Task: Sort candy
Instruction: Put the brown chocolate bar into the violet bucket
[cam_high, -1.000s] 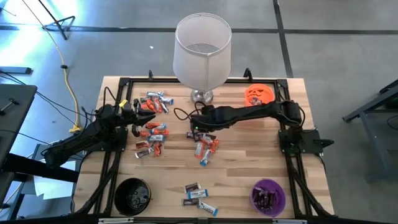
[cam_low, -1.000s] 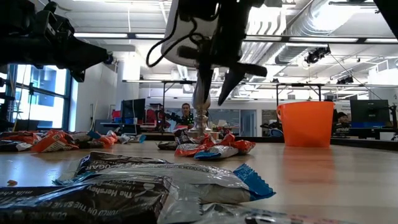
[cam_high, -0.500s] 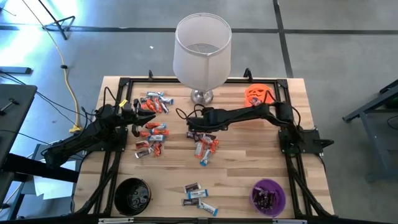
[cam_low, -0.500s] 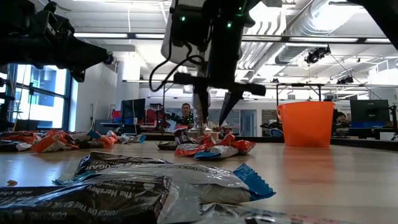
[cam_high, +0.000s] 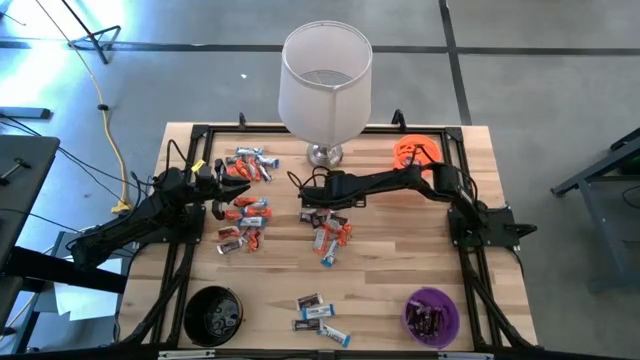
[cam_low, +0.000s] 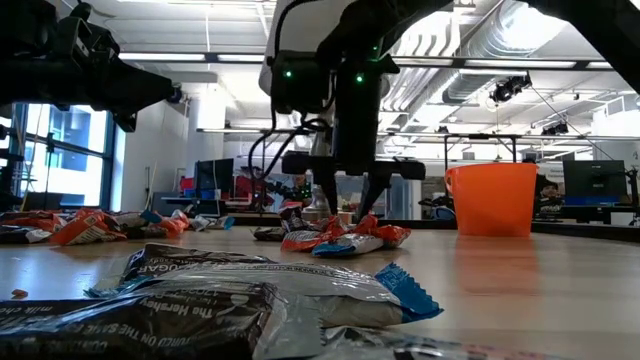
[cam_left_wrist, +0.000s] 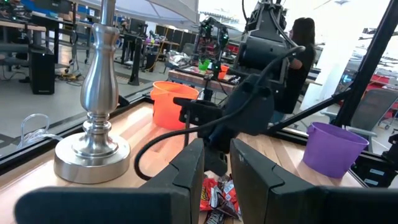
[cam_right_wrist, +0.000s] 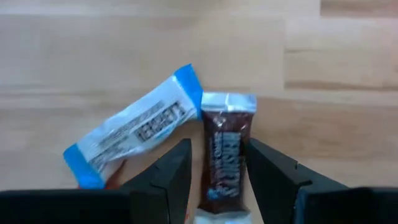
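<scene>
Right gripper (cam_right_wrist: 214, 171) parted astride dark brown candy (cam_right_wrist: 225, 155) (lower end hidden), not clamped.

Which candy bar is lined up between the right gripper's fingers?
The dark brown bar sits in the open right gripper's gap; the blue-white one beside it lies angled, outside the fingers.

The dark brown candy bar (cam_right_wrist: 225, 152) is cut off by the right wrist picture's edge, and an orange-red wrapper (cam_right_wrist: 115, 178) is mostly hidden under the blue-white bar (cam_right_wrist: 140, 127).
</scene>
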